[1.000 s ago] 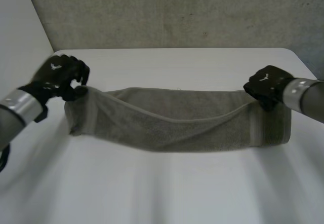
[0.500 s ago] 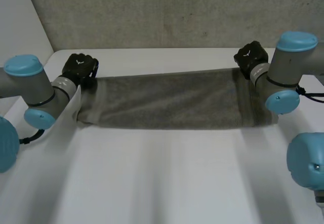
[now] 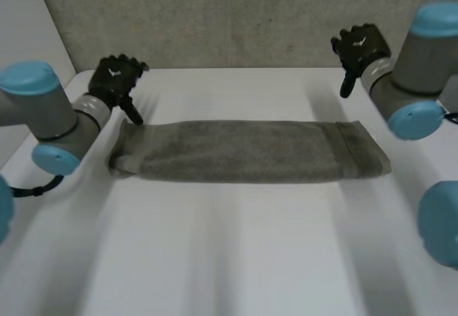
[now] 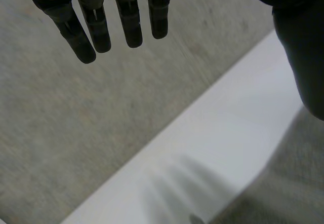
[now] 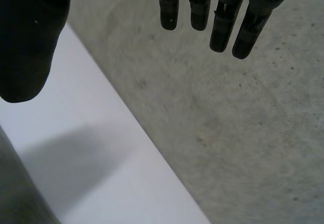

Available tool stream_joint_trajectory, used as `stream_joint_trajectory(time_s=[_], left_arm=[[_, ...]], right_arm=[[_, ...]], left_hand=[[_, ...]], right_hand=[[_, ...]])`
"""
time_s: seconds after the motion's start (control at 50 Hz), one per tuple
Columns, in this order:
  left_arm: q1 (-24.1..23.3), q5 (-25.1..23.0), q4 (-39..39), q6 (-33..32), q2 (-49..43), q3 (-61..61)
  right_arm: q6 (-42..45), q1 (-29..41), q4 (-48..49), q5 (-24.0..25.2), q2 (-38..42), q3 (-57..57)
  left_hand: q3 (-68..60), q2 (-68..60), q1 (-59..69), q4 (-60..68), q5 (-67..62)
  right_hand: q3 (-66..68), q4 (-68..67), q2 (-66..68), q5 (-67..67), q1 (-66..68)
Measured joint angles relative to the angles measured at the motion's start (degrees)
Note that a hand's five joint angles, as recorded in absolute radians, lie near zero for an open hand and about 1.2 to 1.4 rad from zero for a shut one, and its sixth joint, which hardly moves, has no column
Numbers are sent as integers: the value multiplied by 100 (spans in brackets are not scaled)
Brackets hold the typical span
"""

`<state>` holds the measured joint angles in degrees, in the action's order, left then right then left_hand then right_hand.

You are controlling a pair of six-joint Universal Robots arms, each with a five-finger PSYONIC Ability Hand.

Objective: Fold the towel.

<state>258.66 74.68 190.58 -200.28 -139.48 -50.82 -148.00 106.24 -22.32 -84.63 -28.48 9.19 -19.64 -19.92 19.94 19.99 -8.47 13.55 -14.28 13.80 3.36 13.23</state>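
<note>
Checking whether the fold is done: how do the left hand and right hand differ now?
The left hand hangs close by the towel's far corner; the right hand is well clear of its end. The left hand shows mostly against the table, the right hand mostly against the wall. Both are open, holding nothing.

**Colours and patterns**

Towel (image 3: pixel 243 151): grey-brown, plain, with a band of the same colour across one end.
Surface (image 3: pixel 236 259): white, unpatterned.
Left hand (image 3: pixel 114 80), right hand (image 3: pixel 361 46): black.
Left arm (image 3: pixel 57 119), right arm (image 3: pixel 429 55): grey, capped light blue.
Wall (image 3: pixel 236 16): mottled grey, speckled.
</note>
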Motion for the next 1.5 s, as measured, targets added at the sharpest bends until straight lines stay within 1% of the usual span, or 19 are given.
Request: stream_joint_trajectory(time_s=[0.12, 0.26, 0.32, 0.4, 0.48, 0.56, 0.7, 0.8, 0.82, 0.9, 0.94, 0.98, 1.06, 1.18, 1.3, 1.36, 1.4, 1.46, 1.5], left_arm=[[45, -31, 189, 360, 1115, -1097], [124, -74, 231, 510, 1906, -2241], [155, -76, 233, 478, 2014, -2656], [236, -67, 311, 298, 1941, -3097], [346, -53, 442, -3, 1713, -3240], [429, -32, 601, -301, 1447, -3221], [489, 0, 926, -480, 1153, -3147], [496, 8, 1062, -477, 1092, -3149], [496, 8, 1076, -474, 1086, -3153], [500, 0, 1099, -469, 1059, -3160], [507, -3, 1101, -470, 1041, -3158], [519, -4, 1101, -473, 1022, -3154], [549, 7, 1092, -479, 977, -3147], [550, 104, 1023, -456, 1059, -3283], [458, 156, 991, -327, 1634, -3620], [366, 160, 987, -152, 2014, -3773], [295, 160, 987, 10, 2248, -3840], [208, 165, 990, 260, 2527, -3883], [186, 169, 994, 354, 2616, -3885]], right_arm=[[-673, -87, -801, 173, -856, 904], [-414, -228, -1296, 112, -1593, 2888], [-188, -322, -935, 95, -1954, 4001], [67, -460, 269, 75, -2456, 5566], [164, -538, 1405, 80, -2699, 6553], [234, -587, 2264, 106, -2738, 7124], [499, -640, 3024, 136, -2535, 7374], [682, -680, 3195, 144, -2322, 7300], [719, -687, 3211, 143, -2268, 7270], [815, -701, 3247, 119, -2096, 7148], [844, -709, 3279, 86, -2031, 7083], [857, -729, 3317, 38, -2003, 7036], [934, -864, 3413, -295, -1990, 6881], [1577, -1378, 3502, -1241, -2136, 6563], [2518, -1456, 3763, -1591, -2388, 6246], [2776, -1002, 3986, -1615, -2528, 6043], [2849, -491, 4136, -1591, -2590, 5894], [2882, 607, 4400, -1478, -2569, 5679], [2882, 1128, 4503, -1369, -2497, 5616]], left_hand=[[-16, -22, 18, 15, -54], [-164, -156, 155, 143, -348], [-209, -188, 200, 186, -385], [-221, -189, 211, 187, -402], [-222, -190, 212, 187, -402], [-222, -190, 212, 187, -402], [-222, -190, 212, 187, -403], [-222, -190, 212, 187, -402], [-222, -189, 212, 187, -403], [-222, -190, 212, 187, -402], [-222, -189, 212, 187, -402], [-222, -190, 212, 188, -402], [-222, -189, 211, 187, -397], [-211, -174, 200, 173, -361], [-210, -161, 198, 173, -307], [-210, -160, 198, 173, -303], [-210, -161, 198, 173, -303], [-210, -161, 198, 173, -301], [-210, -161, 198, 173, -302]], right_hand=[[0, 0, 0, 0, -3], [0, 0, 0, 0, -4], [0, 0, 0, 0, -4], [1, -1, 2, 2, 2], [246, -177, 229, 311, 308], [678, -601, 634, 772, 697], [1285, -1227, 1225, 1348, 1236], [1443, -1370, 1378, 1505, 1434], [1842, -1756, 1795, 1847, 1822], [4642, -4578, 4765, 4707, 4759], [5607, -5574, 5651, 5703, 5615], [6104, -6071, 6112, 6211, 6086], [6276, -6219, 6188, 6317, 6116], [6302, -6221, 6188, 6317, 6117], [6313, -6221, 6188, 6317, 6145], [6321, -6221, 6188, 6317, 6151], [6358, -6221, 6188, 6317, 6171], [6399, -6222, 6219, 6317, 6172], [6400, -6221, 6219, 6317, 6172]])
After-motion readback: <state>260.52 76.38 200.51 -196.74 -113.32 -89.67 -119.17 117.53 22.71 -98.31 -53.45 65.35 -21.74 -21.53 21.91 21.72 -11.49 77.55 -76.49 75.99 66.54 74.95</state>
